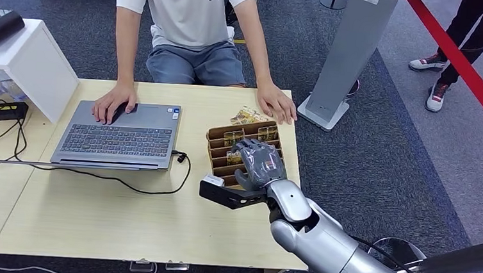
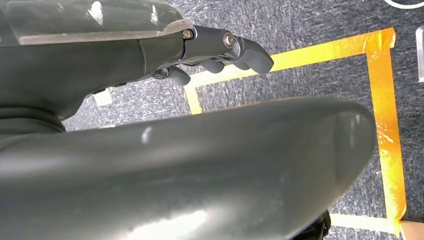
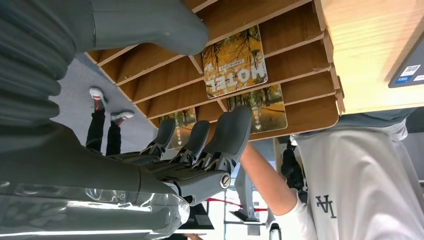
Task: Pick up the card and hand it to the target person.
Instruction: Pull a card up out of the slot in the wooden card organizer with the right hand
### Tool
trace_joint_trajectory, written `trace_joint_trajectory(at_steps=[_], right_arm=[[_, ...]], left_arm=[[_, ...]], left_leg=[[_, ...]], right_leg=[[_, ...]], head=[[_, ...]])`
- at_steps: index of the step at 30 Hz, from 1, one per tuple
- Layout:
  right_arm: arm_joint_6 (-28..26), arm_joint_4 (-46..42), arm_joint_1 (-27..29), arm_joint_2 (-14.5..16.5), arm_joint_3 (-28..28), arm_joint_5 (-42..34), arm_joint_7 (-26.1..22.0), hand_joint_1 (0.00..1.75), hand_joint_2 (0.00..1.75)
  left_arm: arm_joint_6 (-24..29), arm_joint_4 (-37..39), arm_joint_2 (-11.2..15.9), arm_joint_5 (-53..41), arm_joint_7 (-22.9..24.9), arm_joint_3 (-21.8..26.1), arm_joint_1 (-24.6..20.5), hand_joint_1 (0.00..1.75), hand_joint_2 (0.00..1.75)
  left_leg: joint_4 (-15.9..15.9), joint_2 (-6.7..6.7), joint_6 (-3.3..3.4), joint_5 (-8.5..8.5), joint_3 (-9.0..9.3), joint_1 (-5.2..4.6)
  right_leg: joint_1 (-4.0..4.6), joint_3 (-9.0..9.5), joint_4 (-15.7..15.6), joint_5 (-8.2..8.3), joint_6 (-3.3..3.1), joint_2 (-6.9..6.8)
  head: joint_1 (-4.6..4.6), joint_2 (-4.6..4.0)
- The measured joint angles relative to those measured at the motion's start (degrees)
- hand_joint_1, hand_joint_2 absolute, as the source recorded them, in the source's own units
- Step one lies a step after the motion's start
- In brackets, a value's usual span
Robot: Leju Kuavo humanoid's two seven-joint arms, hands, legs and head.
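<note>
Fingers (image 3: 227,132) of right hand (image 1: 261,163) spread, empty, over autumn-yellow "HOTEL" card (image 3: 235,62) in wooden slotted rack (image 3: 300,60).

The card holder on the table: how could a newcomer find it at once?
Start at the pale wooden table; right of the open laptop stands the card holder, under the right robot hand. It is the table's only brown slotted rack holding cards.

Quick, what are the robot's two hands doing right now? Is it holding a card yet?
Left hand: holds nothing, fingers extended, hanging over the floor.
Right hand: open, holds nothing, fingers spread over the card rack; no card gripped yet.
</note>
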Motion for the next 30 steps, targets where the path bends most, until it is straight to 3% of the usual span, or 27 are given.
trace_joint_trajectory(at_steps=[15,30], right_arm=[[-1.32,4.66,-2.75,2.28,1.55,-1.78,-1.50,0.73,1.75],[-1.13,7.78,-3.90,2.60,1.93,-3.01,-1.32,0.69,1.75]], left_arm=[[0.22,0.13,-0.30,0.16,0.12,-0.43,-0.06,0.00,0.00],[0.04,0.13,-0.27,0.44,0.15,-0.67,-0.06,0.00,0.00]], left_leg=[[0.02,0.01,0.00,-0.02,0.00,-0.01],[0.04,-0.06,0.00,-0.01,-0.03,0.00]], right_leg=[[-0.01,-0.01,0.03,-0.02,0.00,0.01],[0.00,-0.02,0.03,-0.03,0.01,-0.06]], head=[[0.00,0.00],[0.00,0.00]])
